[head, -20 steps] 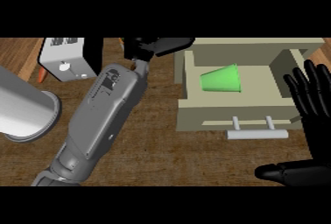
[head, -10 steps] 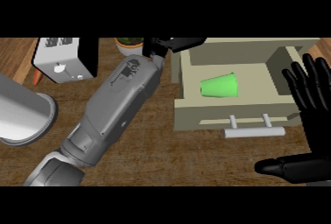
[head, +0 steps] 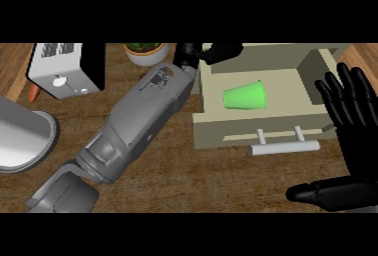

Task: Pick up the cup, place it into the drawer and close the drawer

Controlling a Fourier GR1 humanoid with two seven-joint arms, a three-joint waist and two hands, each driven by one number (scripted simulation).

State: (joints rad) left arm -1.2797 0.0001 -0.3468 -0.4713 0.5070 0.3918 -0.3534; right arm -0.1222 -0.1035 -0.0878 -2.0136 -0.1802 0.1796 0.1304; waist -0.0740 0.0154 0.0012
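Head view shows the green cup [head: 245, 96] lying inside the open drawer [head: 255, 131]. My left hand [head: 210, 51], fingers curled and empty, hovers at its eleven o'clock; my right hand [head: 353, 107] rests open at three o'clock. Next, I judge, reaching into the drawer toward the cup.

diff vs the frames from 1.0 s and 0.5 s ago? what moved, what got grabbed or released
The left hand and its forearm shifted right along the back edge of the drawer; it holds nothing. The green cup kept its pose inside the drawer: it still lies on its side with its rim to the right. Nothing was grabbed. The right hand stayed open at the right edge, and the drawer stayed open.
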